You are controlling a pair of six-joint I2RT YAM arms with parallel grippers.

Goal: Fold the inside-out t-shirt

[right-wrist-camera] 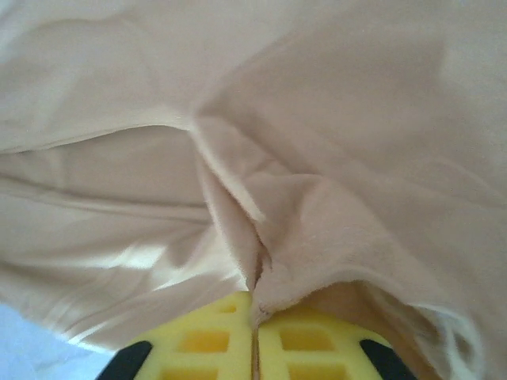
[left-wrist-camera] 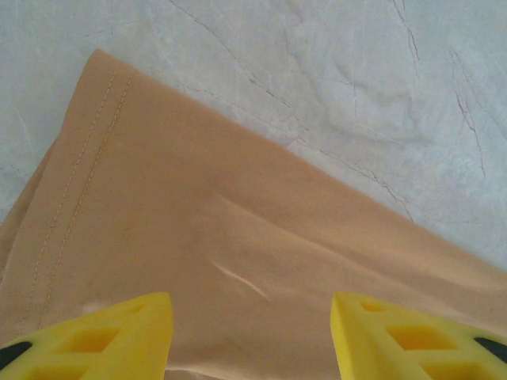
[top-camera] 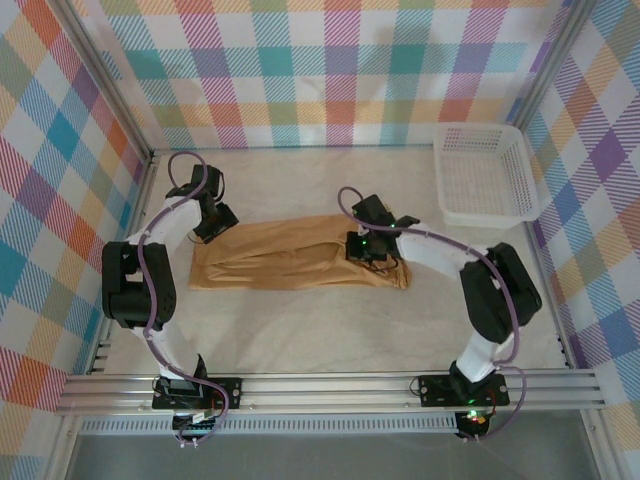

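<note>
The tan t-shirt (top-camera: 290, 262) lies folded into a long band across the middle of the table. My left gripper (top-camera: 214, 226) hovers over its left end, open, with yellow fingers (left-wrist-camera: 103, 340) spread wide above flat cloth (left-wrist-camera: 238, 237) and a stitched hem (left-wrist-camera: 79, 182). My right gripper (top-camera: 366, 254) sits on the shirt's right part, shut on a pinched ridge of the tan fabric (right-wrist-camera: 269, 261) that rises between its yellow pads (right-wrist-camera: 214, 340). The tags and printed patch are hidden.
A white plastic mesh basket (top-camera: 487, 172) stands at the back right corner. A pale marbled table top (left-wrist-camera: 356, 95) surrounds the shirt. Checkered walls enclose the table, and a metal rail (top-camera: 330, 388) runs along the near edge.
</note>
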